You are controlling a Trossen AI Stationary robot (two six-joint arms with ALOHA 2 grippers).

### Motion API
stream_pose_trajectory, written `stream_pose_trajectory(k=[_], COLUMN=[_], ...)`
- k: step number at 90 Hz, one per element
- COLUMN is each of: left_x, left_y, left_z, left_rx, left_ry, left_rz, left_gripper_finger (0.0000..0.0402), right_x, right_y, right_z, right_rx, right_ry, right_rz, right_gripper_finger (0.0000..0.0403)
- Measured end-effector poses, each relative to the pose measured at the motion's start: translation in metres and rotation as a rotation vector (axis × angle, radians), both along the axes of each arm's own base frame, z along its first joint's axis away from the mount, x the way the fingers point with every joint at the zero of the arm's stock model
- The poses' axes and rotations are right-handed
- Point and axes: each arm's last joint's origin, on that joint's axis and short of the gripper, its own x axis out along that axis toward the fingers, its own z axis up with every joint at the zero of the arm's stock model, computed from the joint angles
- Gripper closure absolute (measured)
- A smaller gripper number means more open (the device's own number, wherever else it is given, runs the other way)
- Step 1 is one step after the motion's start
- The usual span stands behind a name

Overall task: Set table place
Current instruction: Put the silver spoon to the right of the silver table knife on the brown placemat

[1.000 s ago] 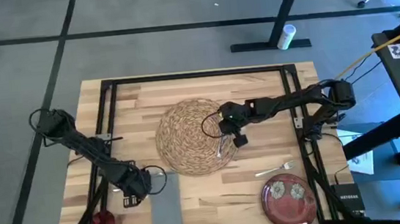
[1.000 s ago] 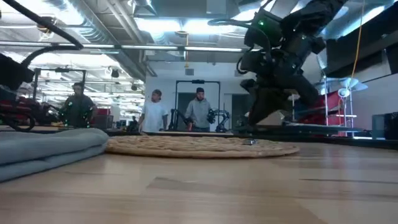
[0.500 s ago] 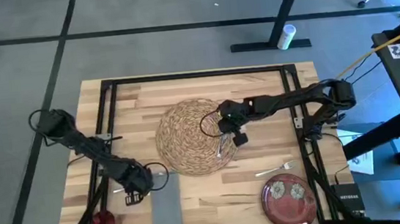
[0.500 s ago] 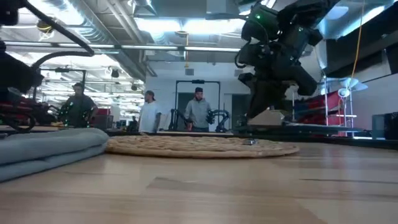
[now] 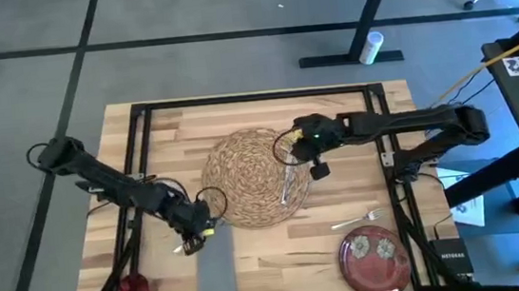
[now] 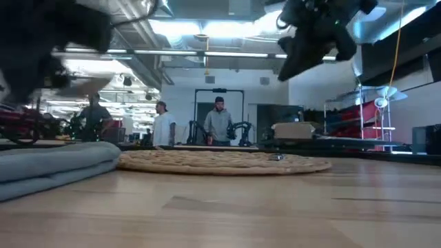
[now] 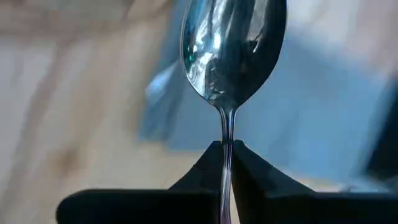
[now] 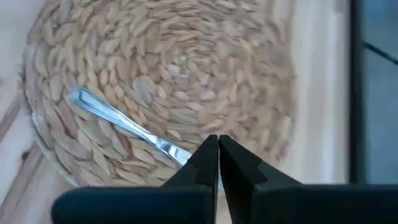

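Two changes. Left claw (image 5: 195, 236) now up off the desk (image 5: 257, 117) beside the napkin (image 5: 216, 272), pinching a spoon (image 7: 233, 56) by its thin neck. Right claw (image 5: 317, 169) closed tight on nothing, pulled back to the edge of the mat (image 5: 244, 180), leaving a silver piece (image 8: 124, 124) there. Plate (image 5: 375, 258) and cup (image 5: 132, 290) not placed yet.

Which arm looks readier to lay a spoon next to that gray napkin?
The left. Its tool is shut on a spoon right above the napkin, while the right tool is empty by the mat.

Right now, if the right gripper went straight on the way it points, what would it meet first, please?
Probably the silver knife lying on the woven mat; the right gripper, fingers shut, points down at it, though depth is unclear.
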Motion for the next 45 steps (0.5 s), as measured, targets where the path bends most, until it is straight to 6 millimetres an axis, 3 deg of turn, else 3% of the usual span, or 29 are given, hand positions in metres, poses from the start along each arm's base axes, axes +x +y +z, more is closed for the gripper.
stream_pose_trajectory(k=[13,28,45], left_x=[0.027,0.059,0.085], left_y=[0.009,0.033,0.061], left_z=[0.012,0.022,0.018], left_rx=[-0.09,-0.102,-0.095], left_ry=[-0.23,-0.488,-0.631], left_rz=[0.096,0.26,0.365], left_gripper_finger=[0.0401,0.0401,0.0401], right_x=[-0.019,-0.032,-0.036], right_y=[0.001,0.001,0.002], right_z=[0.013,0.023,0.024], right_rx=[-0.038,-0.059,-0.073], right_ry=[0.005,-0.012,-0.004], right_rz=[-0.045,-0.088,-0.103], right_gripper_finger=[0.0402,0.0402,0.0402])
